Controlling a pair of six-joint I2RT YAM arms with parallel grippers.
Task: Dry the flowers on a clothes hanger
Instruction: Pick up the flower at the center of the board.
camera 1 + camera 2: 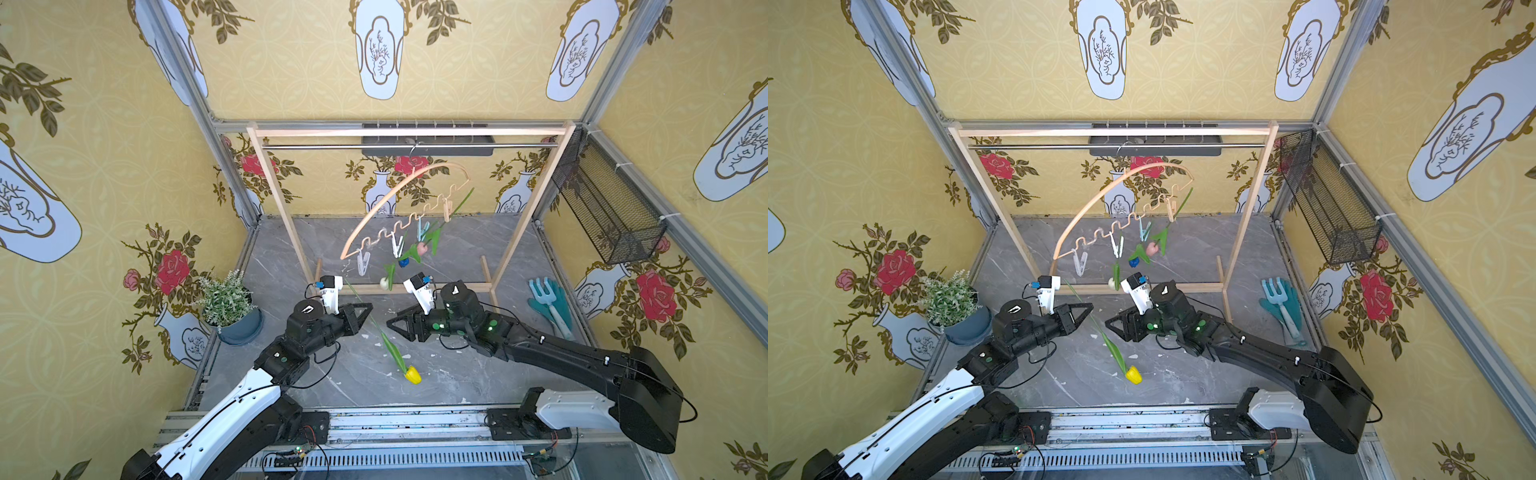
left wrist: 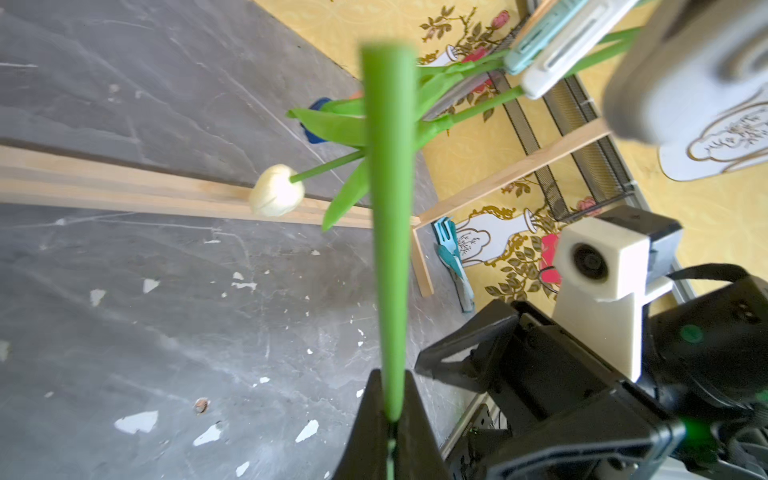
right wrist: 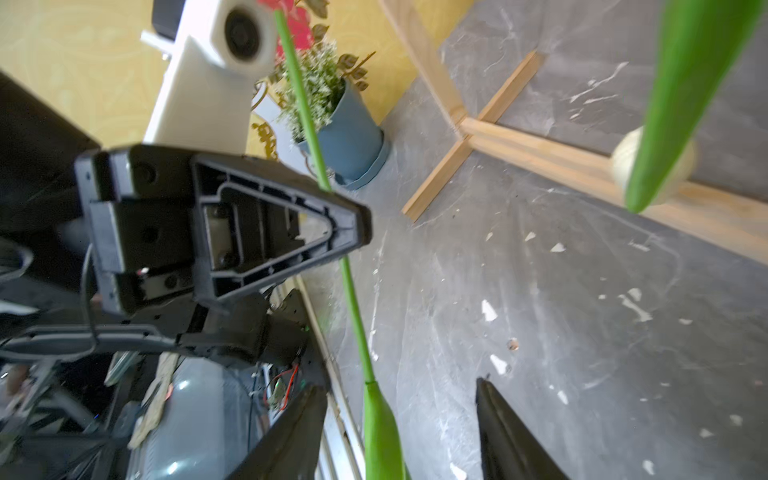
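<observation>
A yellow tulip [image 1: 412, 375] hangs head down over the floor. My left gripper [image 1: 369, 309] is shut on its long green stem [image 2: 390, 208], and the stem's end sticks up past the closed fingers [image 2: 374, 424]. The right gripper [image 3: 401, 384] is open, its jaws apart on either side of the stem's leaf [image 3: 380, 432] without touching it. The light-wood clothes hanger [image 1: 386, 199] hangs tilted from the rail by its hook. White [image 1: 385, 283], blue [image 1: 403, 262] and pink [image 1: 422, 248] tulips dangle from its pegs. The peg at the low end [image 1: 363, 262] holds nothing.
The wooden rack [image 1: 282, 208] with a metal rail spans the back, and its base bar lies just beyond both grippers. A potted plant [image 1: 227, 303] stands at the left wall. A blue garden fork and glove [image 1: 550, 303] lie at the right. A wire basket [image 1: 611, 208] hangs on the right wall.
</observation>
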